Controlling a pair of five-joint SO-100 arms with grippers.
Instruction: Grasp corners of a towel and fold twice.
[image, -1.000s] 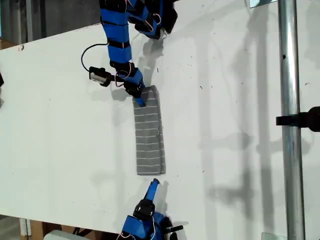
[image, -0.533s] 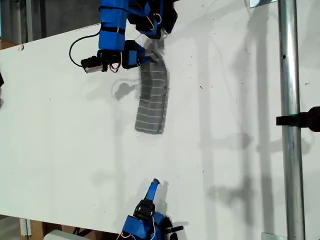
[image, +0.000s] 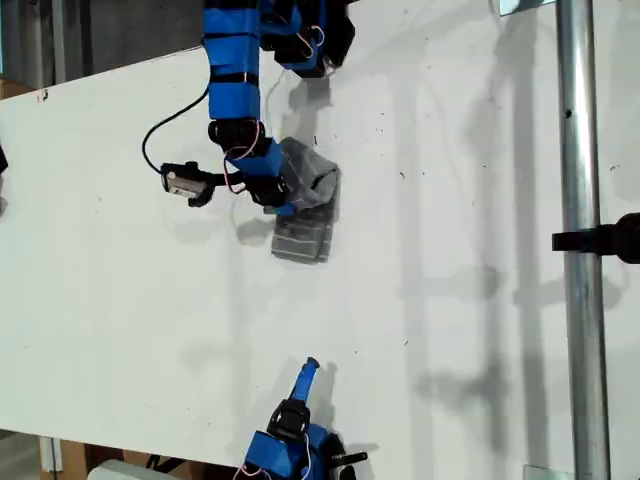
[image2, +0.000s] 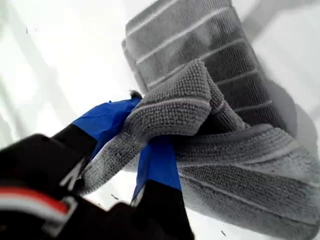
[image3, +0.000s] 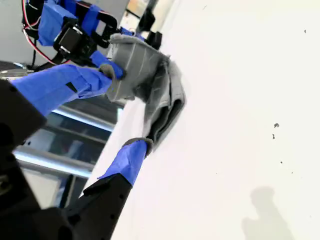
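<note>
The towel (image: 305, 215) is a dark grey cloth with thin white stripes, bunched into a short heap on the white table (image: 450, 250) in the upper middle of the exterior view. My first gripper (image: 283, 205) is shut on one end of it. In the first wrist view the blue fingers (image2: 157, 160) pinch a raised fold of the towel (image2: 210, 100) above the flat striped part. My second gripper (image: 308, 372) sits near the exterior view's bottom edge, apart from the towel. Its fingers (image3: 127, 157) stand open and hold nothing, with the towel (image3: 150, 85) beyond them.
A vertical metal pole (image: 578, 240) with a black clamp (image: 610, 238) runs down the exterior view's right. A small camera on a black cable (image: 185, 180) hangs off the first arm at the exterior view's left of the towel.
My first gripper has lifted the towel's far end and carried it toward the exterior view's bottom. The long flat strip is now a short doubled heap. The second arm has not moved.
</note>
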